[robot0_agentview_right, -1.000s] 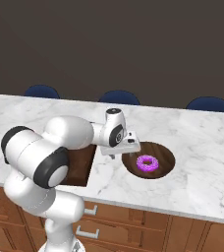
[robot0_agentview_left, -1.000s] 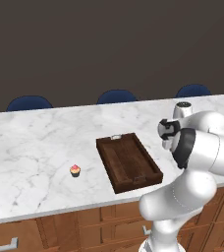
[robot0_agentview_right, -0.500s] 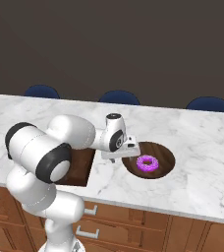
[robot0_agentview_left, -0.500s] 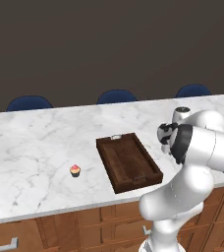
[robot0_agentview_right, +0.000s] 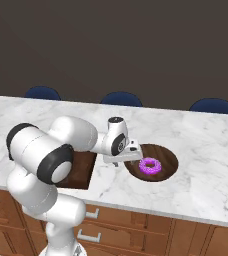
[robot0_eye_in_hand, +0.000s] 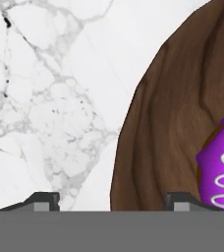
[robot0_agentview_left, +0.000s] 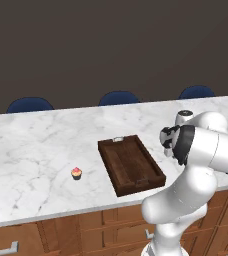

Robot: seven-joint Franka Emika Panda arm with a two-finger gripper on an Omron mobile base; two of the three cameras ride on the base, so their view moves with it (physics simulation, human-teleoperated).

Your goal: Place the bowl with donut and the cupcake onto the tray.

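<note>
The dark brown bowl (robot0_agentview_right: 169, 154) rests on the marble counter with the purple-frosted donut (robot0_agentview_right: 149, 165) inside it. My gripper (robot0_agentview_right: 131, 155) is low at the bowl's left rim. In the hand view my gripper (robot0_eye_in_hand: 113, 201) is open and straddles the rim: one fingertip (robot0_eye_in_hand: 43, 199) is over marble, the other over the bowl (robot0_eye_in_hand: 168, 123) beside the donut (robot0_eye_in_hand: 223, 167). Left of the arm lies the tray (robot0_agentview_left: 131, 165), and my arm partly hides the tray (robot0_agentview_right: 82, 171) in the right base view. The cupcake (robot0_agentview_left: 76, 173) stands further left on the counter.
The marble counter (robot0_agentview_left: 31, 145) runs across both base views, with its front edge close below the tray and bowl. Blue chair backs (robot0_agentview_left: 118, 97) line its far side. Wooden drawers (robot0_agentview_right: 136, 225) sit under the counter.
My hand has sunk a little lower at the bowl's left rim. The bowl, donut, tray and cupcake have not moved.
</note>
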